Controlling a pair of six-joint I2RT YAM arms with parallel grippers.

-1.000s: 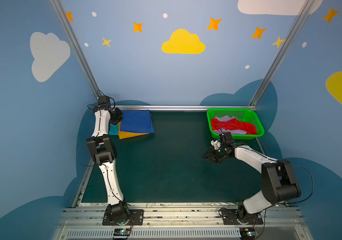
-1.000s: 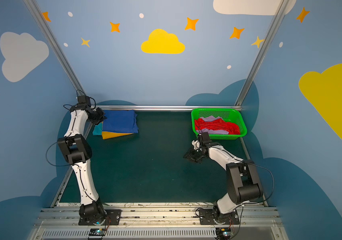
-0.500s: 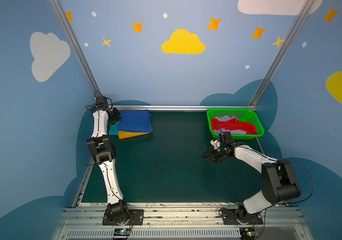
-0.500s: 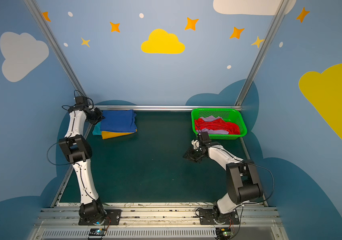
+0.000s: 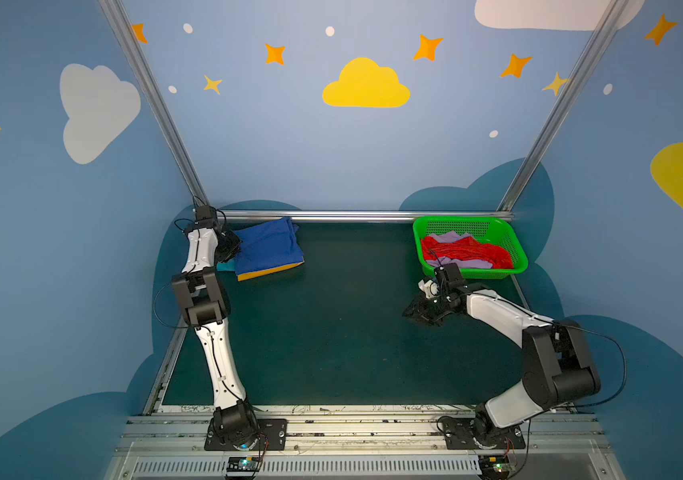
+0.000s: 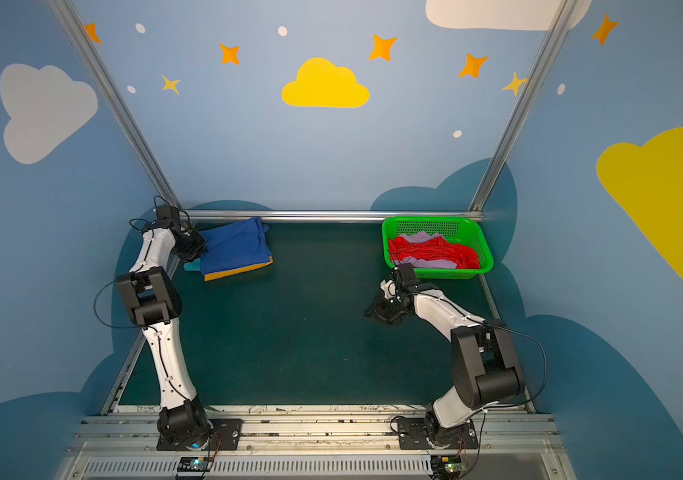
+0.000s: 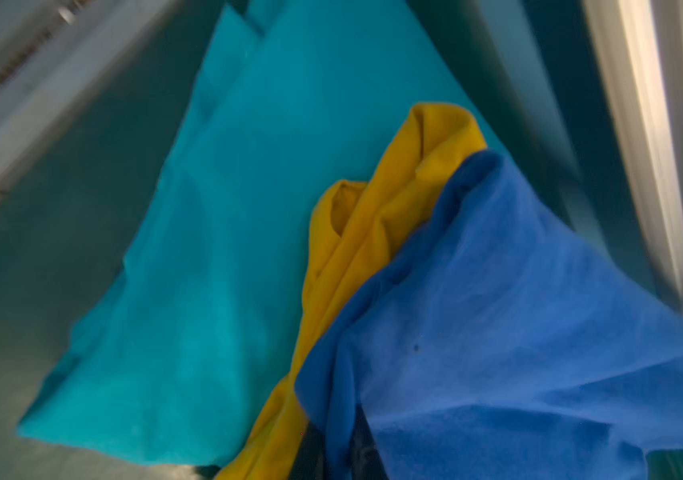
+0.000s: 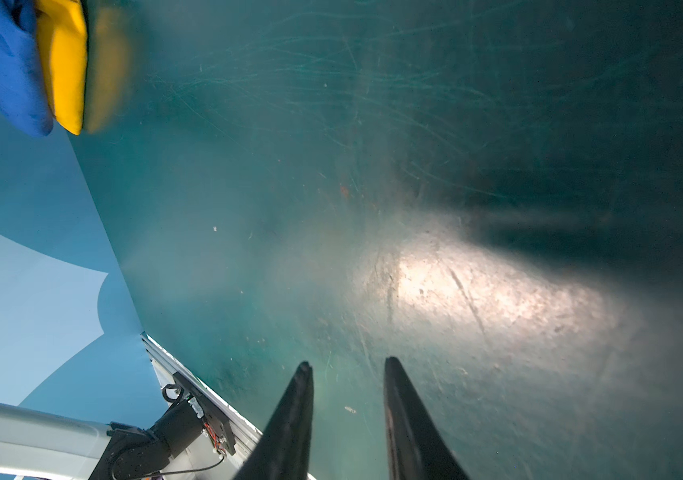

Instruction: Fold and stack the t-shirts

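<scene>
Tight at the far left corner: left gripper [image 5: 235, 249] against the left edge of the blue t-shirt [image 5: 267, 247], close to the back rail [image 5: 352, 215] and the side wall. Its fingers are nearly closed, with cloth close up in the left wrist view. Folded and stacked there: blue t-shirt on top, yellow t-shirt [image 5: 273, 270] showing along the near edge, teal t-shirt [image 5: 226, 266] lowest, poking out at the left.

Plenty of open dark green mat [image 5: 331, 332] across the middle and front, scuffed and scratched. Down near it, right of centre: right gripper [image 8: 348, 361], fingers a narrow gap apart, holding nothing.

In the far right corner: green basket [image 5: 481, 273], just beyond the right gripper, with a crumpled red t-shirt [image 5: 468, 251] and lilac t-shirt [image 5: 450, 237] inside.
</scene>
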